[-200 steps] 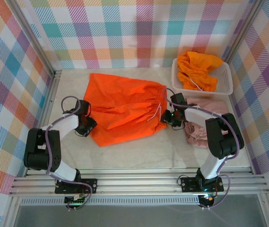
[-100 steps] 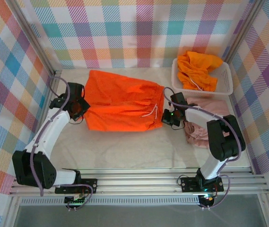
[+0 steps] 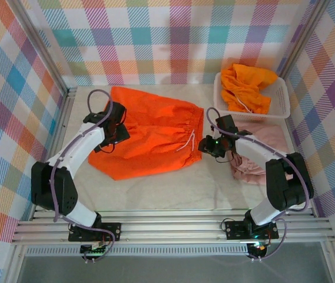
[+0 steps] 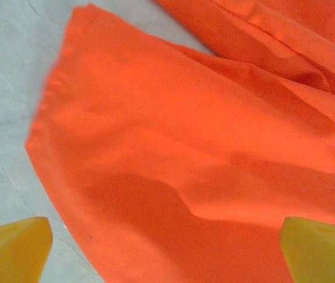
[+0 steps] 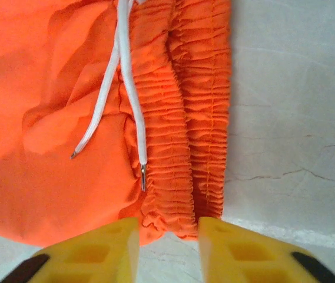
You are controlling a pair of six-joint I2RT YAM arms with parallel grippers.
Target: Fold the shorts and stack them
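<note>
Bright-orange cloth shorts flat on beige table, waist to R. L arm bent over leg end, L gripper fingers spread wide, empty. R gripper at waistband, fingers slightly apart, not clamping. Dusty-pink shorts partly hidden under R arm.

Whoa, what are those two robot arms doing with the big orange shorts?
They are folding shorts. One orange pair lies spread on the table. The left gripper hangs open over its leg end, holding nothing. The right gripper sits at the gathered waistband, by the white drawstring, fingers a little apart. A pink pair lies on the right under that arm. Another orange pair sits crumpled in the white basket. No shorts are stacked yet.
</note>
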